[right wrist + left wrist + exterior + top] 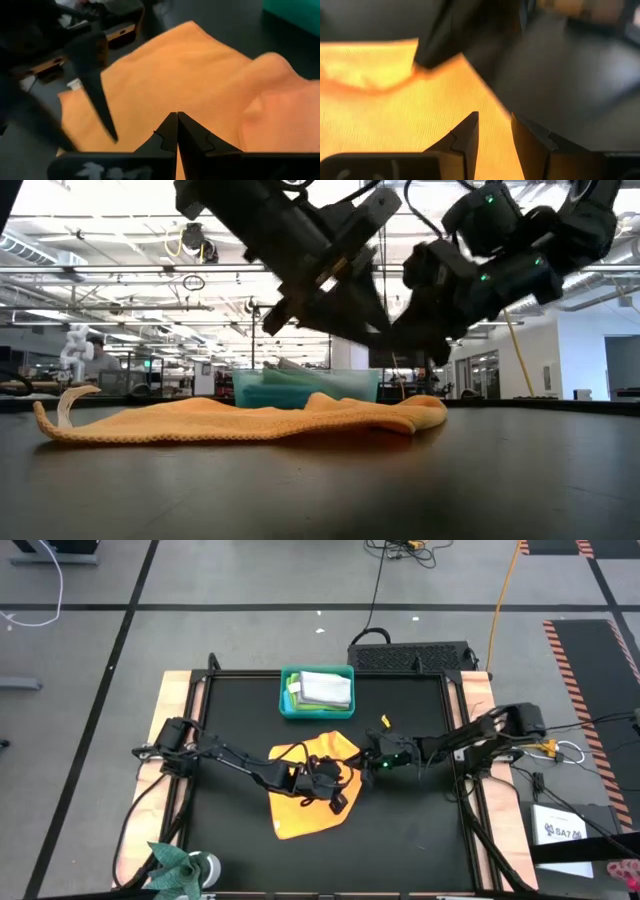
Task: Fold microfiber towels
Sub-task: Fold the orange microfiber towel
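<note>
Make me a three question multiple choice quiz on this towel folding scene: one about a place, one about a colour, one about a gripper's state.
1. Where is the teal bin?
A. at the table's far edge
B. under the left arm
C. on the floor

2. What colour is the towel spread on the table?
A. light blue
B. orange
C. lime green

3. How are the right gripper fingers?
A. wide open
B. shut
C. out of view

Answers: 1 A, the high view shows it beyond both arms. 2 B, orange in every view. 3 B, its fingertips meet in the right wrist view.

Left tool (pixel 494 145) parted; right tool (pixel 177 132) closed
</note>
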